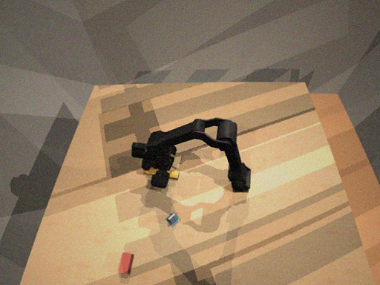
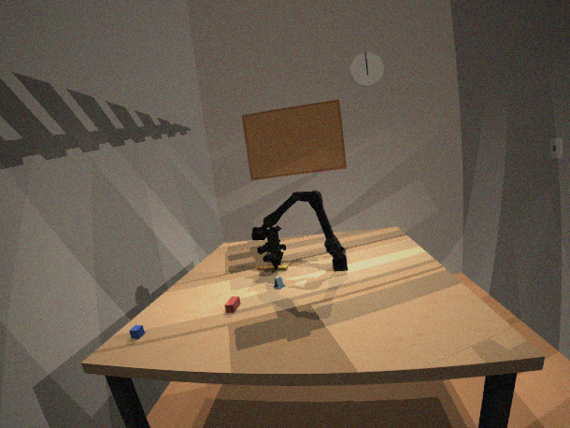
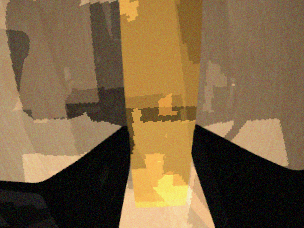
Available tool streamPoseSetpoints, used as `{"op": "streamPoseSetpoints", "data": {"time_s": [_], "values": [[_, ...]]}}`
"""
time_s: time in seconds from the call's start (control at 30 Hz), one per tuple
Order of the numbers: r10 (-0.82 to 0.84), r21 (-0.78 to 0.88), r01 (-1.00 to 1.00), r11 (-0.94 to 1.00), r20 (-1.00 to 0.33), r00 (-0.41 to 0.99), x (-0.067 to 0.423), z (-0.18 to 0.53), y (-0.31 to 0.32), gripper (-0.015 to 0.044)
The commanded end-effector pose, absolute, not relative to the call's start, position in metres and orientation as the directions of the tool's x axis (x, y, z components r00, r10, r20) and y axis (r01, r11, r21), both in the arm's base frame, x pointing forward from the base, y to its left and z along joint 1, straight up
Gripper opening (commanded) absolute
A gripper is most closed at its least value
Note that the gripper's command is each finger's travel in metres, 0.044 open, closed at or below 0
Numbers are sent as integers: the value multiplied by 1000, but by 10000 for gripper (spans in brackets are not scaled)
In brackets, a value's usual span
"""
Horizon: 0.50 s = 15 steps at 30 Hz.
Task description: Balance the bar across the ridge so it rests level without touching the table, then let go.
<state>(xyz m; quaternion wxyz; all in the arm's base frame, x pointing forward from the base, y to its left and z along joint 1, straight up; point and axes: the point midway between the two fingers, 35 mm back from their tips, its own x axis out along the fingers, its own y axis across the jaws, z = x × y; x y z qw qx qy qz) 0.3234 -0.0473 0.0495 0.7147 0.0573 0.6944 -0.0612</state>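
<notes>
The claw [image 1: 161,173] is clenched on the yellow bar [image 1: 173,174], which lies low on the desk [image 1: 288,210] — lifting, carrying to the blue ridge [image 1: 173,219] and balancing remain.

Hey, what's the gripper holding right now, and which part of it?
The gripper is shut on the yellow bar, fingers on its long sides, near the middle; it lies on the table.

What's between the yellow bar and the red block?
Top view: the small blue ridge piece sits between the yellow bar and the red block, slightly to one side of the direct line; otherwise only table.
</notes>
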Motion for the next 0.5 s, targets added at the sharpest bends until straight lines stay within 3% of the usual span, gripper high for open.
{"op": "streamPoseSetpoints", "data": {"time_s": [0.0, 0.1, 0.47], "values": [[-8, -4, 167, 986, -1000, 28, 324, 51, -47, 58], [-8, -3, 166, 986, -1000, 28, 325, 58, -47, 0], [-7, -2, 164, 986, -1000, 29, 326, 86, -48, 0]]}}
